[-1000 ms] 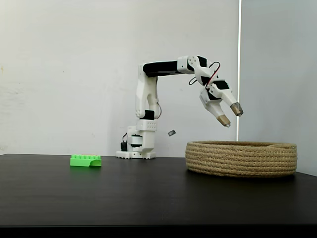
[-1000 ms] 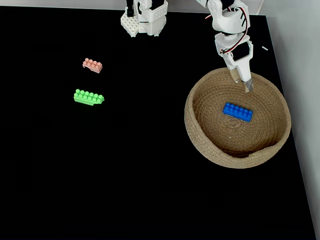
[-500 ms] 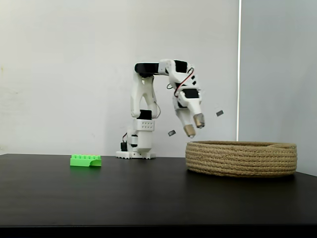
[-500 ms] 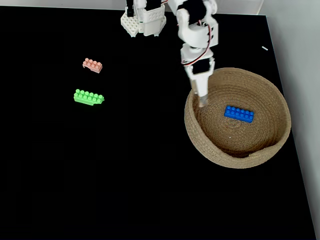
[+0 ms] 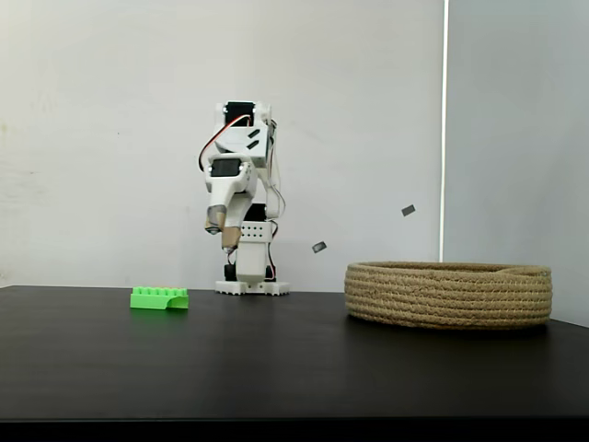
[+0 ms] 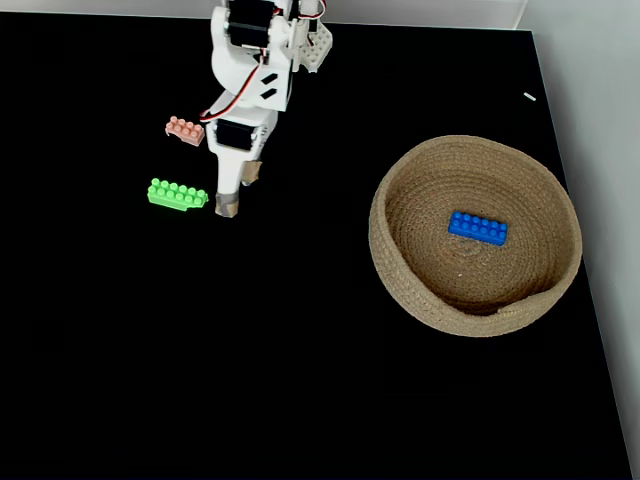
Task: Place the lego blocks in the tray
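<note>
The black table [image 6: 300, 380] carries the rope tray [image 6: 420, 300] on the right of the top-down fixed view, with the blue brick [image 6: 477, 227] lying inside it. The arm hangs over the left half, its empty gripper [image 6: 238, 188] spread moderately wide and raised above the table in the side-on fixed view. The green brick [image 6: 178, 194] lies just beside it, the pink brick [image 6: 185, 131] near. A skewed descent could knock the green brick aside, since the fingers stand off to one end

A black table [image 5: 294, 368] stands before a plain white wall [image 5: 110, 110], evenly lit.
</note>
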Robot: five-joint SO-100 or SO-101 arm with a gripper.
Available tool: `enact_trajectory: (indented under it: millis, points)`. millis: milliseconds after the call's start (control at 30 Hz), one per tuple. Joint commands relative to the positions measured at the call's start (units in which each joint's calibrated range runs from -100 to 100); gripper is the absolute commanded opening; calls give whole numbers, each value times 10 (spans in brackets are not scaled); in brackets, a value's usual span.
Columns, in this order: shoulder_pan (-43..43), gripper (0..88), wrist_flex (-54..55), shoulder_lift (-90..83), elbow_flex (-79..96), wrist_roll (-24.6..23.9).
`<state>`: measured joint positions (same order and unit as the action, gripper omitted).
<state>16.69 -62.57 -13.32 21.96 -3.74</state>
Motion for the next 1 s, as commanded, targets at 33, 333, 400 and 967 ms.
enact_trajectory:
  millis: [33, 333, 400, 967]
  points:
    - [58, 273, 6, -63, 30, 29]
    - [136, 293, 15, -34, 64, 59]
    - [148, 289, 20, -18, 64, 65]
    - [188, 274, 125, 122, 56, 95]
